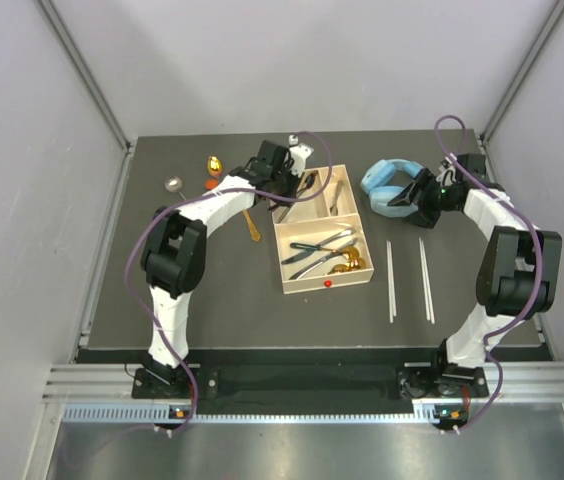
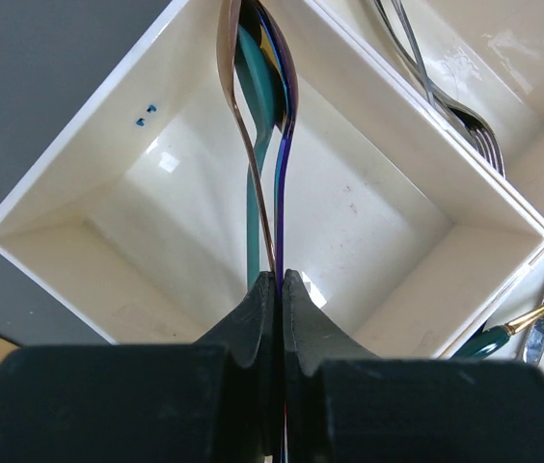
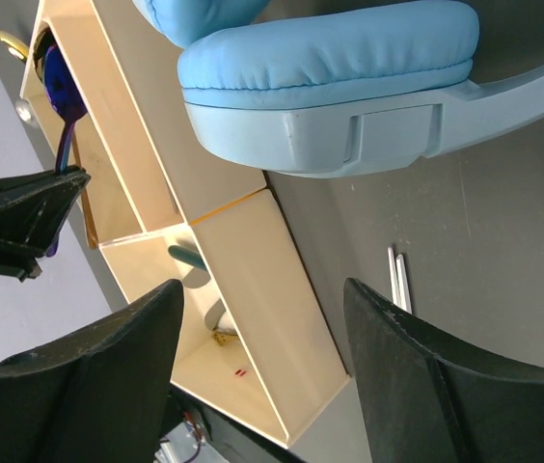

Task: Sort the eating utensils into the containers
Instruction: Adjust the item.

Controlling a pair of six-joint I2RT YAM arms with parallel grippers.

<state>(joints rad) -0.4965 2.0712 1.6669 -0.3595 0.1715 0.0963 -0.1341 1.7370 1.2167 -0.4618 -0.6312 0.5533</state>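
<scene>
Overhead, the cream rectangular three-section tray (image 1: 279,258) sits mid-counter (image 1: 212,300), with a small red dot (image 1: 328,283) on its near rim. The left hand (image 1: 280,180) hangs over the far-left small section. The far-right small section holds dark-and-silver forks (image 1: 334,195), long axes running far to near. The large near section holds teal-handled pieces (image 1: 312,248) and shiny gold spoons (image 1: 349,262). Two pairs of pale thin chopsticks (image 1: 391,280) lie right of the tray, parallel and apart, pointing far to near. A loose gold spoon (image 1: 214,163) and an orange spoon (image 1: 210,184) lie left of the tray. The right hand (image 1: 409,196) is just beside the light-blue over-ear headphones (image 1: 387,178).

Left wrist: the left hand (image 2: 280,282) is pinched tight on the handle of a slim iridescent purple spoon (image 2: 286,145). Its long axis runs straight away from the hand, bowl at the far end, over the small section. A teal spoon (image 2: 253,193) runs alongside, pointing the same way; cannot tell if it is gripped too.

Right wrist: the right hand (image 3: 262,289) has its fingers spread wide with nothing between them. The headphones (image 3: 330,77) are just beyond, apart. The purple spoon (image 3: 57,77) shows at the left edge.
</scene>
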